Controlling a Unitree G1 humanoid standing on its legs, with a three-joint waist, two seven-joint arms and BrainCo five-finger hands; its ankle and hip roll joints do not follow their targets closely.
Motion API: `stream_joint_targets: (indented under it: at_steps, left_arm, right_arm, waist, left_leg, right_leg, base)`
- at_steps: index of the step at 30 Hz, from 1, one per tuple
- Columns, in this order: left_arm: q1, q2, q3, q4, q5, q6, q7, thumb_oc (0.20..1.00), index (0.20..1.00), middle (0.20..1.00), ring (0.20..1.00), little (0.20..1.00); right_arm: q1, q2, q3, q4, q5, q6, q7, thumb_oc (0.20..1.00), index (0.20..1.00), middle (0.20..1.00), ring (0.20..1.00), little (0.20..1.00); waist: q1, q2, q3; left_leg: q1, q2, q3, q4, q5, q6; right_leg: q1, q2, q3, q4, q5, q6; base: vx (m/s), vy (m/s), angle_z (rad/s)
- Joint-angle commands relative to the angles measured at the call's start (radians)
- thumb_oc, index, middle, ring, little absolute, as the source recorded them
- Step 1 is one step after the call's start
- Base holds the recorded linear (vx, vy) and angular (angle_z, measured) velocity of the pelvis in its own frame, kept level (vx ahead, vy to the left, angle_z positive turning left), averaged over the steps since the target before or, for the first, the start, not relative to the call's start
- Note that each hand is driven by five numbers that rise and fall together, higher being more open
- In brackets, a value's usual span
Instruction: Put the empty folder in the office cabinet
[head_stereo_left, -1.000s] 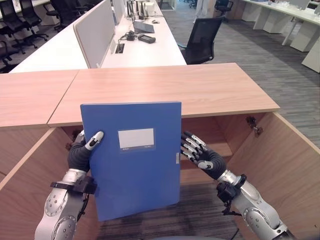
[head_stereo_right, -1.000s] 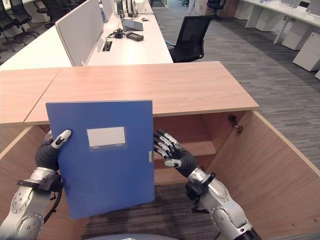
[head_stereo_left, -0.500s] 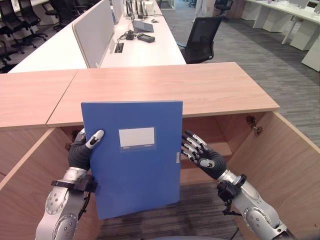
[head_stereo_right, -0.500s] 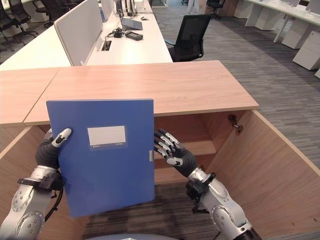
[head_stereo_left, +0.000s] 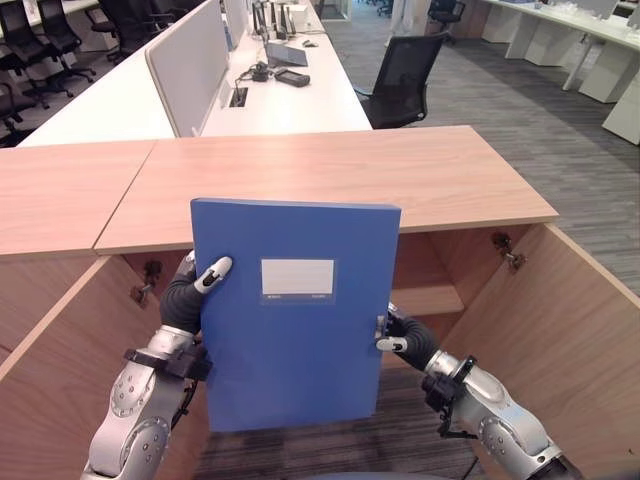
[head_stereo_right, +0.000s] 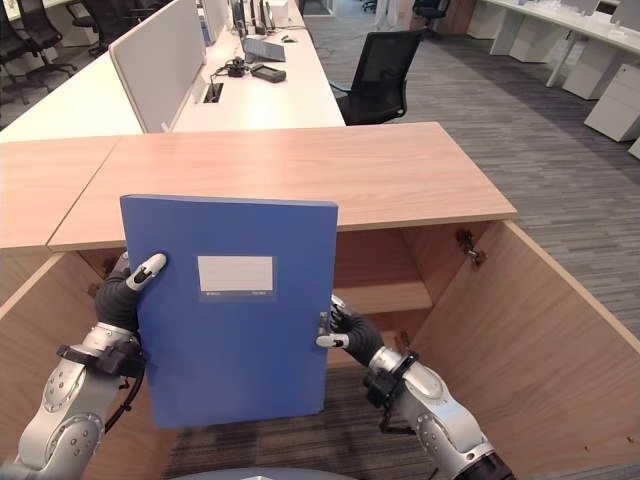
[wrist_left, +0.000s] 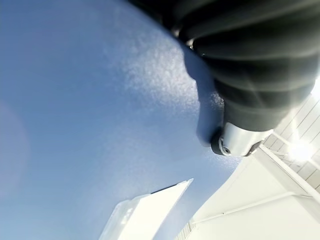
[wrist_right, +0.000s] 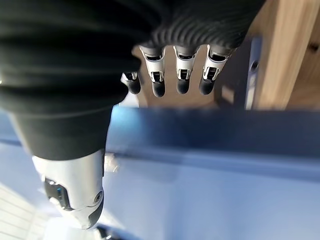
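Left hand (head_stereo_left: 192, 293): grips the folder's left edge, thumb curled over the front, fingers hidden behind.
Right hand (head_stereo_right: 350, 335): at the folder's right edge, thumb on the front by the clasp, fingers reaching behind the edge; it does not yet pinch the folder.
Folder (head_stereo_left: 290, 320): blue, held upright between both hands, white label facing the camera, in front of the open cabinet, not inside it.
Cabinet (head_stereo_left: 440, 180): wooden, both doors swung open, a shelf (head_stereo_right: 385, 295) visible inside behind the folder.
Background: white desks and a black chair (head_stereo_left: 405, 75) beyond the cabinet.
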Motion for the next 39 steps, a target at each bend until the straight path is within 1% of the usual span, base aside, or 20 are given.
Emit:
stream_joint_targets:
  at_steps: [1, 5, 9, 11, 14, 20, 24, 29, 33, 34, 35, 36, 37, 39]
  left_arm:
    - [-0.078, 0.009, 0.022, -0.055, -0.019, -0.044, -0.014, 0.200, 0.200, 0.200, 0.200, 0.200]
    - [-0.076, 0.007, 0.031, -0.055, -0.012, -0.043, -0.017, 0.200, 0.200, 0.200, 0.200, 0.200]
    - [-0.076, 0.001, 0.037, -0.054, -0.012, -0.041, -0.019, 0.200, 0.200, 0.200, 0.200, 0.200]
    - [-0.079, -0.002, 0.032, -0.052, -0.012, -0.039, -0.019, 0.200, 0.200, 0.200, 0.200, 0.200]
    - [-0.088, -0.011, 0.020, -0.051, -0.018, -0.036, -0.018, 0.200, 0.200, 0.200, 0.200, 0.200]
    - [-0.134, -0.031, -0.042, -0.048, -0.009, -0.038, -0.003, 0.200, 0.200, 0.200, 0.200, 0.200]
    - [-0.161, -0.034, -0.067, -0.036, 0.004, -0.040, 0.010, 0.200, 0.200, 0.200, 0.200, 0.200]
    - [-0.178, -0.038, -0.084, -0.031, 0.017, -0.043, 0.013, 0.200, 0.200, 0.200, 0.200, 0.200]
    - [-0.205, -0.040, -0.116, -0.022, 0.017, -0.041, 0.013, 0.200, 0.200, 0.200, 0.200, 0.200]
    - [-0.222, -0.041, -0.143, -0.024, 0.007, -0.035, 0.003, 0.200, 0.200, 0.200, 0.200, 0.200]
    - [-0.222, -0.041, -0.143, -0.024, 0.007, -0.035, 0.003, 0.200, 0.200, 0.200, 0.200, 0.200]
    - [-0.226, -0.040, -0.155, -0.029, 0.000, -0.032, -0.005, 0.200, 0.200, 0.200, 0.200, 0.200]
    - [-0.232, -0.038, -0.169, -0.034, -0.007, -0.027, -0.011, 0.200, 0.200, 0.200, 0.200, 0.200]
    - [-0.247, -0.035, -0.216, -0.045, -0.029, -0.012, -0.023, 0.200, 0.200, 0.200, 0.200, 0.200]
  right_arm:
    - [-0.064, 0.027, -0.043, -0.013, -0.041, -0.041, -0.007, 1.000, 1.000, 1.000, 1.000, 1.000]
    - [-0.061, 0.020, -0.078, -0.004, -0.089, -0.046, -0.022, 1.000, 1.000, 1.000, 1.000, 1.000]
    - [-0.063, 0.025, -0.103, -0.013, -0.079, -0.051, -0.023, 1.000, 1.000, 1.000, 1.000, 1.000]
    - [-0.067, 0.032, -0.096, -0.017, -0.067, -0.050, -0.019, 1.000, 1.000, 1.000, 1.000, 1.000]
    - [-0.079, 0.051, -0.058, -0.023, -0.047, -0.045, -0.008, 1.000, 1.000, 1.000, 1.000, 1.000]
    - [-0.149, 0.121, 0.075, -0.006, -0.006, -0.036, 0.002, 1.000, 1.000, 1.000, 1.000, 1.000]
    - [-0.187, 0.136, 0.137, -0.013, 0.026, -0.023, 0.021, 1.000, 1.000, 1.000, 1.000, 1.000]
    - [-0.196, 0.139, 0.158, -0.019, 0.055, -0.020, 0.029, 1.000, 1.000, 1.000, 1.000, 1.000]
    - [-0.203, 0.155, 0.175, -0.001, 0.084, -0.017, 0.022, 1.000, 1.000, 1.000, 1.000, 1.000]
    - [-0.195, 0.166, 0.185, 0.022, 0.093, -0.016, 0.018, 0.853, 0.853, 0.853, 0.853, 0.853]
    - [-0.195, 0.166, 0.185, 0.022, 0.093, -0.016, 0.018, 0.853, 0.853, 0.853, 0.853, 0.853]
    - [-0.183, 0.171, 0.184, 0.033, 0.097, -0.015, 0.015, 0.476, 0.476, 0.476, 0.476, 0.476]
    - [-0.171, 0.179, 0.180, 0.048, 0.104, -0.018, 0.007, 0.200, 0.200, 0.200, 0.200, 0.200]
    - [-0.155, 0.201, 0.171, 0.085, 0.131, -0.025, -0.017, 0.200, 0.200, 0.200, 0.200, 0.200]
  waist:
    - [0.006, -0.025, -0.007]
    - [0.006, -0.026, -0.008]
    - [0.004, -0.027, -0.008]
    - [0.004, -0.029, -0.009]
    - [0.005, -0.028, -0.007]
    - [0.008, -0.027, -0.004]
    - [0.010, -0.028, -0.005]
    - [0.011, -0.027, -0.004]
    - [0.010, -0.027, -0.005]
    - [0.007, -0.027, -0.005]
    - [0.008, -0.027, -0.005]
    - [0.006, -0.025, -0.002]
    - [0.003, -0.026, -0.004]
    - [-0.002, -0.024, -0.004]
  left_leg:
    - [-0.028, 0.044, -0.149, 0.003, -0.030, -0.024]
    - [-0.027, 0.043, -0.151, 0.003, -0.032, -0.023]
    - [-0.026, 0.044, -0.150, 0.003, -0.033, -0.023]
    - [-0.030, 0.043, -0.149, 0.003, -0.030, -0.022]
    - [-0.030, 0.043, -0.150, 0.003, -0.029, -0.022]
    - [-0.029, 0.045, -0.148, 0.003, -0.029, -0.022]
    - [-0.031, 0.046, -0.147, 0.003, -0.027, -0.023]
    - [-0.031, 0.045, -0.146, 0.003, -0.026, -0.024]
    - [-0.032, 0.045, -0.147, 0.003, -0.024, -0.024]
    - [-0.034, 0.045, -0.147, 0.003, -0.024, -0.024]
    - [-0.034, 0.045, -0.147, 0.003, -0.024, -0.024]
    - [-0.029, 0.045, -0.147, 0.003, -0.026, -0.025]
    - [-0.032, 0.045, -0.147, 0.003, -0.025, -0.024]
    - [-0.032, 0.044, -0.146, 0.003, -0.025, -0.023]
  right_leg:
    - [0.010, -0.021, -0.032, 0.008, -0.019, 0.025]
    - [0.010, -0.020, -0.030, 0.008, -0.020, 0.025]
    - [0.010, -0.020, -0.027, 0.008, -0.021, 0.025]
    - [0.006, -0.020, -0.026, 0.008, -0.019, 0.024]
    - [0.006, -0.020, -0.026, 0.008, -0.018, 0.023]
    - [0.005, -0.019, -0.022, 0.008, -0.019, 0.020]
    - [0.003, -0.020, -0.020, 0.008, -0.019, 0.020]
    - [0.002, -0.021, -0.022, 0.008, -0.018, 0.020]
    - [0.001, -0.021, -0.022, 0.008, -0.017, 0.020]
    - [-0.001, -0.021, -0.022, 0.008, -0.016, 0.019]
    - [-0.001, -0.021, -0.022, 0.008, -0.016, 0.019]
    - [0.004, -0.020, -0.022, 0.008, -0.017, 0.020]
    - [0.001, -0.022, -0.024, 0.008, -0.016, 0.020]
    - [0.001, -0.022, -0.023, 0.008, -0.014, 0.021]
  base:
    - [0.00, 0.000, 0.00]
    - [0.00, 0.000, 0.00]
    - [0.00, 0.000, 0.00]
    - [0.00, 0.000, 0.00]
    - [0.00, 0.000, 0.00]
    - [0.00, 0.000, 0.00]
    - [0.00, 0.000, 0.00]
    - [0.00, 0.000, 0.00]
    - [0.00, 0.000, 0.00]
    - [0.00, 0.000, 0.00]
    - [0.00, 0.000, 0.00]
    - [0.00, 0.000, 0.00]
    - [0.00, 0.000, 0.00]
    - [0.00, 0.000, 0.00]
